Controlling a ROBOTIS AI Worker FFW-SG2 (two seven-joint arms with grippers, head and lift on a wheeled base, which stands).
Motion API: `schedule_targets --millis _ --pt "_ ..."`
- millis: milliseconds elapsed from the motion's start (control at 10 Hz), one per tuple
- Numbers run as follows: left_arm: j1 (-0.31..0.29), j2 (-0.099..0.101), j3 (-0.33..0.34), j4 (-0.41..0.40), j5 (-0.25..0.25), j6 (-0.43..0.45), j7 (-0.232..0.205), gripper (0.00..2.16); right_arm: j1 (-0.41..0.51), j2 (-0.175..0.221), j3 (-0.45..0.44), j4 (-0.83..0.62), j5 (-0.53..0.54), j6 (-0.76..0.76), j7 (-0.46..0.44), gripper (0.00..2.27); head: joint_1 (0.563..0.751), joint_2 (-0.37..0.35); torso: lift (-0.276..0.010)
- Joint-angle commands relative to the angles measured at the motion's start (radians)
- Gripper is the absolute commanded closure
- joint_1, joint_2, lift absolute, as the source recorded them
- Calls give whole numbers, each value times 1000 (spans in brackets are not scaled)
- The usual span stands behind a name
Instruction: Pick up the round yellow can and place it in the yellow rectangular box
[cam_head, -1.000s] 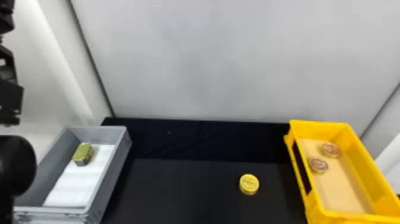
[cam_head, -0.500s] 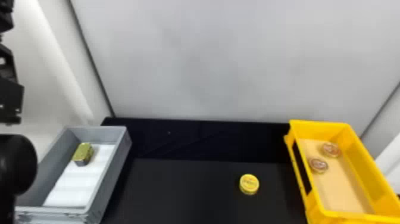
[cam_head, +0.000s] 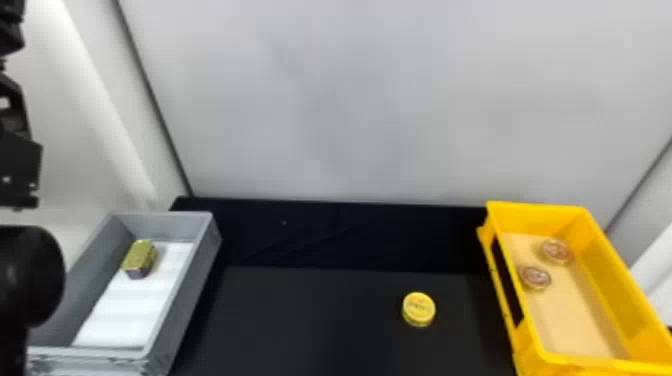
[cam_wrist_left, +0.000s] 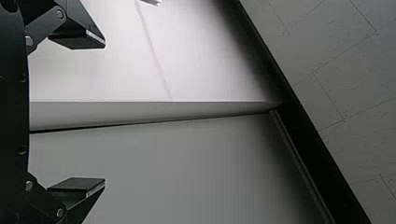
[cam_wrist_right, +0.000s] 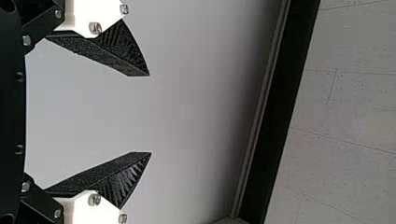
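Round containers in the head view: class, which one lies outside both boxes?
The round yellow can, alone on the black tabletop. The other two, round reddish-topped containers, sit inside the yellow rectangular box.

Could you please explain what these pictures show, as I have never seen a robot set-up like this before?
This is a two-armed robot. The head view looks forward and down at its work; each wrist view looks out past that arm's own fingers. The left gripper and right gripper are both open and hold nothing. The left arm stands at the head view's left edge. On the black table lies a round yellow can. The yellow box at right holds two round tins; the grey box at left holds a gold tin.
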Motion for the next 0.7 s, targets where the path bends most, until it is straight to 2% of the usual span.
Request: schedule_targets --millis 0,200,300,400,600 --pt "9 -1 -6 1 -5 15 1 190 46 23 -29 3 -61 129 21 194 663 54 0" --pt "11 -5 -7 -14 9 68 -5 148 74 59 -62 0 -110 350 87 168 663 54 0" --pt "14 -8 -11 -19 15 84 -5 131 77 95 -108 -2 -135 499 136 145 663 54 0" --pt "12 -16 -14 -19 16 85 -8 131 63 149 -168 0 -143 691 209 145 663 54 0" --pt "9 -24 -27 -20 24 107 -10 131 23 157 -181 83 -227 958 299 131 663 54 0"
